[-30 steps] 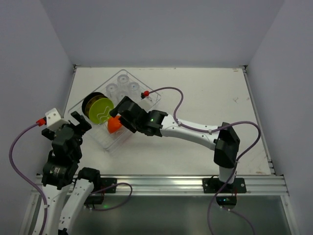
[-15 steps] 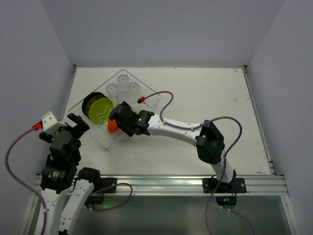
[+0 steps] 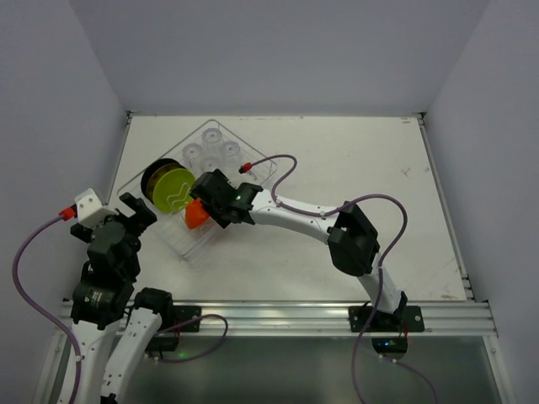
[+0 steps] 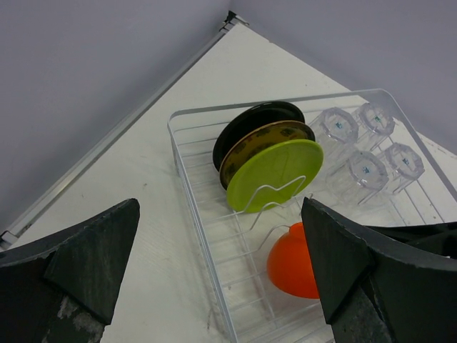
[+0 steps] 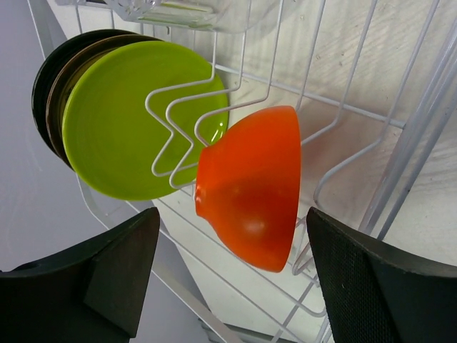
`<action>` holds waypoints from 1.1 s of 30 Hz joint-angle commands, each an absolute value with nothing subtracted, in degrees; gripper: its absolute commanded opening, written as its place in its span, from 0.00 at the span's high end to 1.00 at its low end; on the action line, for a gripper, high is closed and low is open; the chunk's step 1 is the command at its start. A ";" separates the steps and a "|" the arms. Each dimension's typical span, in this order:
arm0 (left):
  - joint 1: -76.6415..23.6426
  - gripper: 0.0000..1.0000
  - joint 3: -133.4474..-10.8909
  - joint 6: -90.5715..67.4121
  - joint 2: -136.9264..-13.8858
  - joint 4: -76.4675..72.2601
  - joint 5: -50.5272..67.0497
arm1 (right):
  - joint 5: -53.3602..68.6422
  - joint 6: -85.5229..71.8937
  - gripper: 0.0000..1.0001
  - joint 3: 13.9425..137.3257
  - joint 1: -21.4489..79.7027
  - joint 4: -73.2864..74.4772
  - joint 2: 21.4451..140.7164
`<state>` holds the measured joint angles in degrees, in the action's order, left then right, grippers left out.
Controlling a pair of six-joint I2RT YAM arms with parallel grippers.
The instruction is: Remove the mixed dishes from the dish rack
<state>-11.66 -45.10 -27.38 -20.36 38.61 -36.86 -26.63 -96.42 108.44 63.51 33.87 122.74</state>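
Observation:
The silver wire dish rack point(image 3: 244, 147) stands at the left middle of the table. In its tines stands the round plate point(image 3: 173, 189), yellow-green face showing and dark rims behind. Four clear tumblers point(image 3: 210, 148) sit at the rack's far end. The orange bowl point(image 3: 196, 217) lies on its side at the near end. My right gripper point(image 3: 205, 204) is open inside the rack. In the right wrist view the bowl point(image 5: 251, 187) sits between my open fingers point(image 5: 100, 275), apart from both. My left gripper point(image 3: 132, 212) is open and empty, left of the rack point(image 4: 196, 214).
The left wall runs close beside the rack and the left arm. The right arm reaches across the table's middle with its purple cable point(image 3: 290, 160) looping over the rack's right rim. Wire tines point(image 5: 187, 121) stand between the plate point(image 5: 121, 121) and the bowl.
My right gripper has moved left and deeper into the rack, up to the orange bowl, and its elbow has swung left. My left arm has shifted only slightly.

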 commanded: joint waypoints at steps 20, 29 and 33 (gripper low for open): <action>-11.78 0.00 -44.47 -26.10 -21.53 35.77 -35.16 | -22.41 -102.22 0.17 108.20 62.93 26.82 125.25; -12.13 0.00 -44.56 -25.84 -22.15 35.77 -34.63 | -21.09 -101.08 0.16 102.48 62.58 17.14 124.01; -12.13 0.00 -44.47 -25.84 -21.18 35.77 -34.89 | -21.01 -100.37 0.16 100.90 62.49 14.16 124.01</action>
